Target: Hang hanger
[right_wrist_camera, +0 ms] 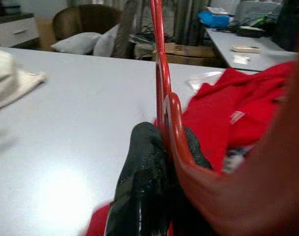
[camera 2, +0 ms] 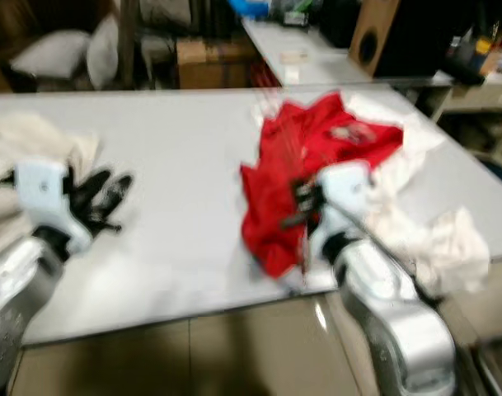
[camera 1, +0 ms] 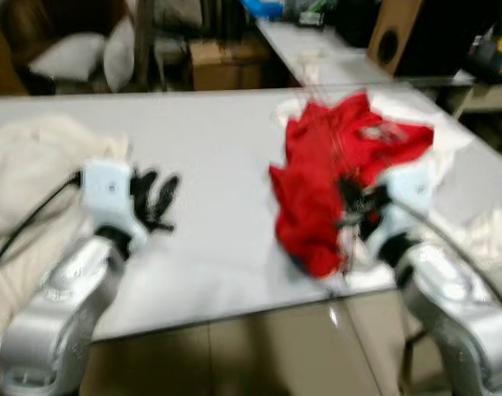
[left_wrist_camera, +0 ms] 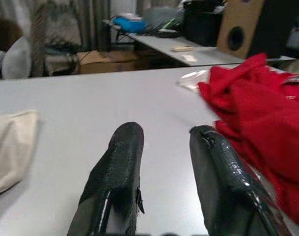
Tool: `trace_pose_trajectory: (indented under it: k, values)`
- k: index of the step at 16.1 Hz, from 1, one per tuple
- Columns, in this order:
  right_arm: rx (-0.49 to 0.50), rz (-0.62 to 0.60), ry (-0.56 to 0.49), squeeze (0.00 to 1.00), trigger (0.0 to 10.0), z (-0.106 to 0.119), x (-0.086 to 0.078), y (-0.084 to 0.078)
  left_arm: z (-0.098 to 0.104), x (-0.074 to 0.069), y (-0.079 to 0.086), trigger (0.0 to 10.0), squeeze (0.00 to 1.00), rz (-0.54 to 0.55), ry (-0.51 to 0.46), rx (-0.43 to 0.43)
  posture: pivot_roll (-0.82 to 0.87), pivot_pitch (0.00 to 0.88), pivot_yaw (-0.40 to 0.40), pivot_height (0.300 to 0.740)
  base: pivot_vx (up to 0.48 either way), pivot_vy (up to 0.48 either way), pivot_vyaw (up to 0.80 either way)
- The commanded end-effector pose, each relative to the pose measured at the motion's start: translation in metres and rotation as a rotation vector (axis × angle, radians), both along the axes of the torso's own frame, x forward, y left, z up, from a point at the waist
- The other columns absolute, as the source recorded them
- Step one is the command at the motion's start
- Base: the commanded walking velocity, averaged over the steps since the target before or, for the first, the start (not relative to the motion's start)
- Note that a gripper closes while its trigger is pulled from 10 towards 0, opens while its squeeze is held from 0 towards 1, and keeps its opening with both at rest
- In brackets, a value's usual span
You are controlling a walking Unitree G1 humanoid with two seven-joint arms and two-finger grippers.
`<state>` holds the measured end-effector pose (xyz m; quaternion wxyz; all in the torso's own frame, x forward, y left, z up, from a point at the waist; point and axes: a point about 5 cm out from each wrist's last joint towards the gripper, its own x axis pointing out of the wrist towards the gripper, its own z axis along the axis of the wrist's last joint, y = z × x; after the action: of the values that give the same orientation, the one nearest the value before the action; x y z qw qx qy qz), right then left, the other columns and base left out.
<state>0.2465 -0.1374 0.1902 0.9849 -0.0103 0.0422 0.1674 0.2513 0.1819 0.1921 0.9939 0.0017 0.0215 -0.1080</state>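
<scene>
right gripper (right_wrist_camera: 161, 162): jaws clamped on the thin red plastic hanger (right_wrist_camera: 161, 93), above the crumpled red fabric garment (camera 1: 333, 177). left gripper (left_wrist_camera: 164, 162): jaws apart, holding nothing, over the grey desk (camera 1: 209, 165).

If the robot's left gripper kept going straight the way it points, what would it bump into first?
Probably nothing soon: ahead of the open left gripper lies bare table. The red garment sits off to the side.

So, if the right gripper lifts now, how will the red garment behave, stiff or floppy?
Probably floppy: the red garment lies crumpled in soft folds on the table. It likely hangs and sways beneath the red hanger, which looks rigid. The right gripper has its jaws closed on that hanger, so slipping seems unlikely.
</scene>
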Motion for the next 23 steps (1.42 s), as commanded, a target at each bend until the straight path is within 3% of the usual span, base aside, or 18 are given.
trace_pose_trajectory:
  k: [1,10,23]
  values:
    - [0.000,-0.008,-0.007,0.00,10.0,0.000,-0.002,-0.005,0.001,0.001,-0.005,10.0,0.00,-0.015,-0.002,0.002,0.08,0.033,-0.027,0.740,0.000,0.401,0.00]
    - [0.033,0.029,0.011,0.00,10.0,-0.009,-0.006,-0.003,-0.001,0.000,-0.007,10.0,0.00,-0.015,0.007,0.013,0.08,0.030,-0.035,0.740,0.000,0.402,0.00]
    - [-0.011,0.018,0.011,0.00,10.0,-0.016,-0.006,-0.007,-0.003,0.001,-0.008,10.0,0.00,-0.015,0.009,0.022,0.08,0.023,-0.040,0.740,0.000,0.402,0.00]
